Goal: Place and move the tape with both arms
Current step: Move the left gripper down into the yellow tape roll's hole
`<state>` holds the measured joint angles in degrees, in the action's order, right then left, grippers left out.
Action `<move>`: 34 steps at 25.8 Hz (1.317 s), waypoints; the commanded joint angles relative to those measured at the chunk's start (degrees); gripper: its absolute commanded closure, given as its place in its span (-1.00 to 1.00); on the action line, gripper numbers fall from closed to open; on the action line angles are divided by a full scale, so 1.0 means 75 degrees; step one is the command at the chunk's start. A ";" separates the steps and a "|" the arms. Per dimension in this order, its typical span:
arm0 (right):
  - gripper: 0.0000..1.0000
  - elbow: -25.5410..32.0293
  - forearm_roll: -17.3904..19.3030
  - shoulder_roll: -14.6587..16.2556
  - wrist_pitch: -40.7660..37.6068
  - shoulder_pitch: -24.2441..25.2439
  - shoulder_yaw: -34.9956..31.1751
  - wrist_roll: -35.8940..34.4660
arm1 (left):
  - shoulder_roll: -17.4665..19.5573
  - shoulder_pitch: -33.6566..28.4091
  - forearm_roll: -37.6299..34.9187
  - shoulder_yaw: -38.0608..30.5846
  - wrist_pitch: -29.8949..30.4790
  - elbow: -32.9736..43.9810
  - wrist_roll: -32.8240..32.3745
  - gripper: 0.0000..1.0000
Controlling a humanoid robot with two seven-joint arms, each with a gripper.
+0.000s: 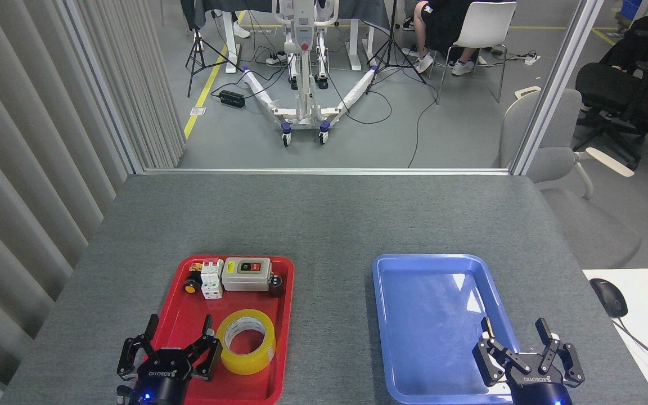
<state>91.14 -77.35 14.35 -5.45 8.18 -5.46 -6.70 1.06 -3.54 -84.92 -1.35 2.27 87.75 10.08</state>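
Tape [246,341] lies flat in red tray [282,337], hole up; both end effectors [178,343] [518,337] spread

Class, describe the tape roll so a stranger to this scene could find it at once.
On the grey table lie two trays; take the red tray on the left. The tape lies flat in its near half, beside the left end effector. Alone there it is a translucent yellow ring; its neighbours are boxy electrical parts.

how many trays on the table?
2. The red tray sits front left, holding the tape and electrical parts. The blue tray sits front right, nothing in it. None looks hidden.
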 commanded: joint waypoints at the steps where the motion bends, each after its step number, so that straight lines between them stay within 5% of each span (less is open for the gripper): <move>1: -1.00 0.0000 0.0000 -0.0003 0.0000 -0.0001 -0.0010 0.0002 | 0.0000 -0.0044 0.0002 -0.0008 0.0002 0.0065 -0.0009 -1.00; 24: -1.00 0.0000 0.0000 -0.0003 0.0012 0.0057 -0.0010 0.0014 | -0.0446 0.0378 -0.0022 0.0016 0.0073 0.0112 -0.0102 -1.00; 34: -1.00 0.0000 0.0000 -0.0026 0.0012 0.0069 -0.0010 0.0014 | -0.0774 0.1597 0.0014 -0.0019 -0.0021 -0.0509 -0.4063 -1.00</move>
<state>91.14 -77.35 14.17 -5.36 8.70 -5.54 -6.63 -4.46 7.05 -84.77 -1.40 2.09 84.23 -11.77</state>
